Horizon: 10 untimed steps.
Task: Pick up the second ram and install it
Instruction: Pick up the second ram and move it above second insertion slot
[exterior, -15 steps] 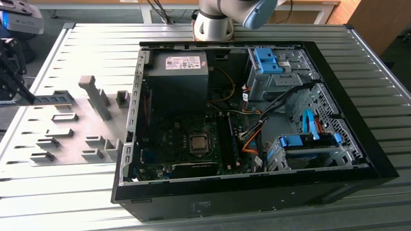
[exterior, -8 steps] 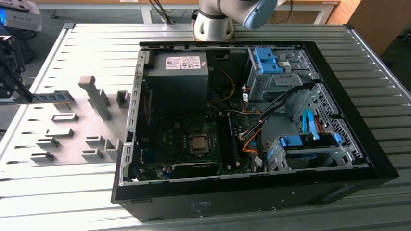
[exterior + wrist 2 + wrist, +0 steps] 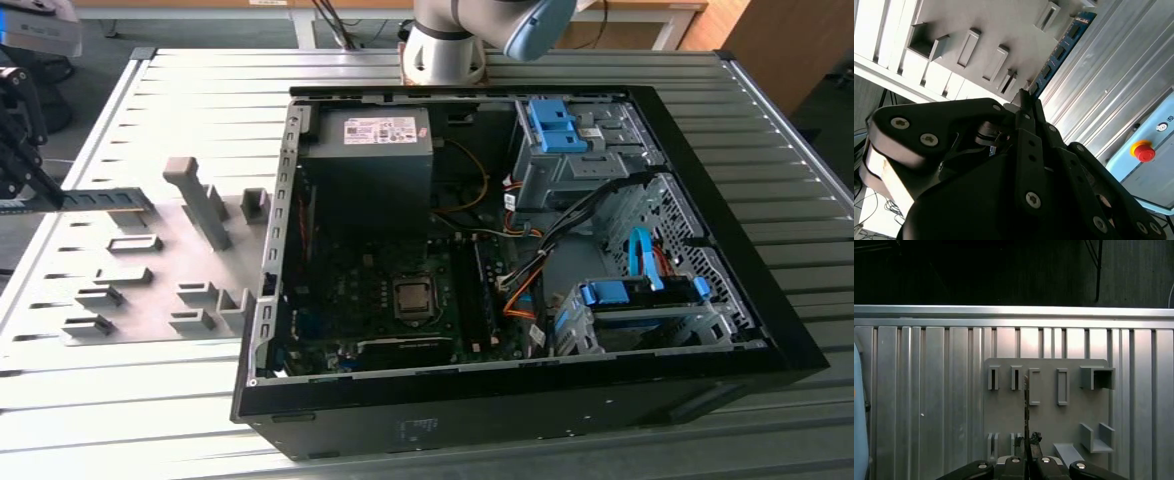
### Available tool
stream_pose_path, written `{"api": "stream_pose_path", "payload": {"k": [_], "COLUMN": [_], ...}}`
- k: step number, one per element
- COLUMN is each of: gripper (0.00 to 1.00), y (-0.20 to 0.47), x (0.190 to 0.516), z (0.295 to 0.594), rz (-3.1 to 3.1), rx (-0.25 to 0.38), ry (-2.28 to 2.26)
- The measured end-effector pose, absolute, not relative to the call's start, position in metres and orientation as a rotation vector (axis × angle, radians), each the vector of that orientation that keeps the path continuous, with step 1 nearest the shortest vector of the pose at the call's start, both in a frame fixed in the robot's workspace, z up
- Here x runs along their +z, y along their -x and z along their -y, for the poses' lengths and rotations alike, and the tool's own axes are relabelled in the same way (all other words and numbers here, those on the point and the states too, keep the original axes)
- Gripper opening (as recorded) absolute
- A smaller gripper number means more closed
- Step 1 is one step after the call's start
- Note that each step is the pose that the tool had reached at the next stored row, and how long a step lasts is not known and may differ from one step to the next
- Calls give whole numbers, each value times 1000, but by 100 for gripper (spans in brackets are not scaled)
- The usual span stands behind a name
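Pick-up in hand: the end effector (image 3: 1027, 442) is clamped on the second ram (image 3: 1026, 405) over the grey holder plate (image 3: 154, 265) at the exterior view's left; installing calls for a steady carry to the open case (image 3: 534, 420).

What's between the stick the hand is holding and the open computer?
In the exterior view, the grey holder plate with its upright posts lies between the second ram, held in the hand, and the computer case.

Black open-sided computer case (image 3: 441, 430) lies on a ribbed silver metal table (image 3: 200, 100), bright-blue plastic clips (image 3: 550, 125) inside. Flat grey slotted holder plate (image 3: 134, 270) sits just beside it, on the exterior view's left.
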State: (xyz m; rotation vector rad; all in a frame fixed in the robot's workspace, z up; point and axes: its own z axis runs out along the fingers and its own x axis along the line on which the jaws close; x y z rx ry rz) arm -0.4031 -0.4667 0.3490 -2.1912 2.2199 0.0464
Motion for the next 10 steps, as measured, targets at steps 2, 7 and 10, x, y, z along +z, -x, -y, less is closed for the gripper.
{"api": "stream_pose_path", "payload": {"k": [2,7,10], "gripper": [14,14,14], "y": [403,403,403], "x": [351,355,358], "z": [467,467,467], "rz": [-2220,-2220,-2220], "rx": [46,46,46], "ry": [2191,2191,2191]}}
